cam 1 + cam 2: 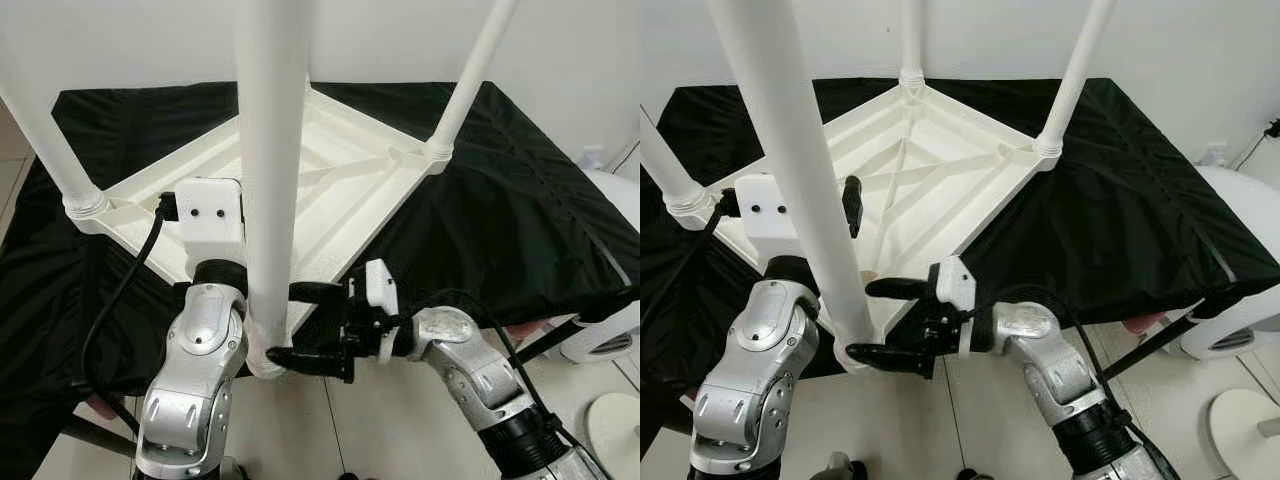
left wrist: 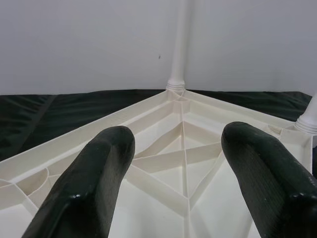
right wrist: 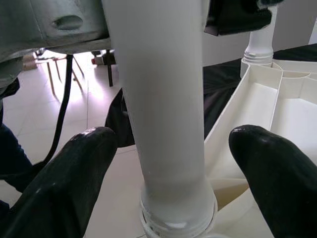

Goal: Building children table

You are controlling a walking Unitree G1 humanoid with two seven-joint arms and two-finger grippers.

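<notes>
The white tabletop (image 1: pixel 940 170) lies upside down on the worktop (image 1: pixel 1120 200), which is covered with a black cloth, and its ribbed underside faces up. Four white legs stand in its corners: the left leg (image 1: pixel 45 140), the far leg (image 1: pixel 911 40), the right leg (image 1: pixel 1072 75) and the near leg (image 1: pixel 795 170). So the build looks close to finished; I judge that only the near leg remains to be seated or tightened, and after that the table must be turned upright.

The right claw (image 1: pixel 885 322) reaches around the base of the near leg with its fingers apart, one on each side, not pressing it. The left claw (image 2: pixel 178 168) hangs above the tabletop, also with fingers apart and holding nothing.

The right wrist view shows the near leg's collar (image 3: pixel 176 218) sitting in its socket, a detail that is hard to judge in the head views. The left wrist view shows the crossing ribs and the far leg's threaded base (image 2: pixel 176 87) clearly. The head views alone give all four legs together.
</notes>
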